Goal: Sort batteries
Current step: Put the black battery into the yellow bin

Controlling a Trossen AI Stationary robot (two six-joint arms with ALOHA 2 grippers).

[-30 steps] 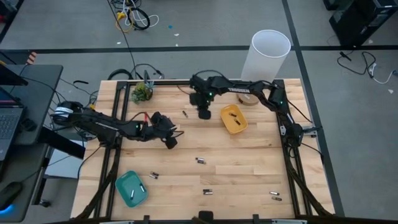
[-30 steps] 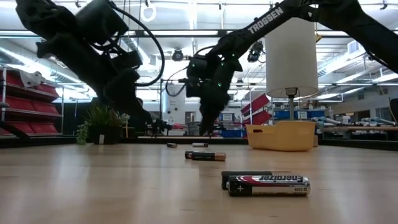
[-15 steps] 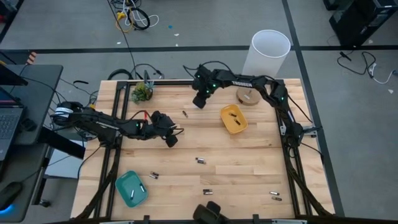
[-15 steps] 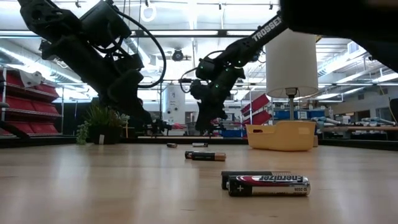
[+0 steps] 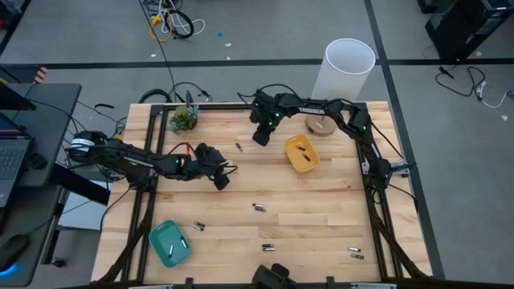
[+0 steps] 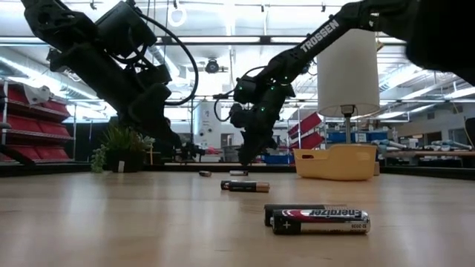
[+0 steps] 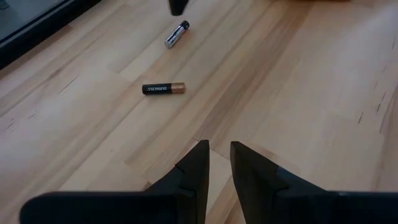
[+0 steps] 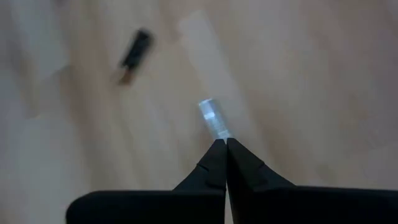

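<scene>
The right gripper [image 5: 259, 138] hovers just beyond the yellow tray [image 5: 302, 154], toward the plant [image 5: 183, 120], its fingers pressed together with nothing between them, directly above a silvery battery [image 8: 212, 118] lying beside a dark battery [image 8: 133, 50]. To take the silvery one cleanly it should, I judge, spread its fingers first, straddle the cylinder across its short axis and descend squarely so it does not roll. The left gripper [image 7: 215, 163] waits between the yellow tray and the teal tray [image 5: 169, 243], fingers nearly closed and empty, while other batteries [image 5: 259, 207] lie scattered on the table [image 5: 321, 217].
</scene>
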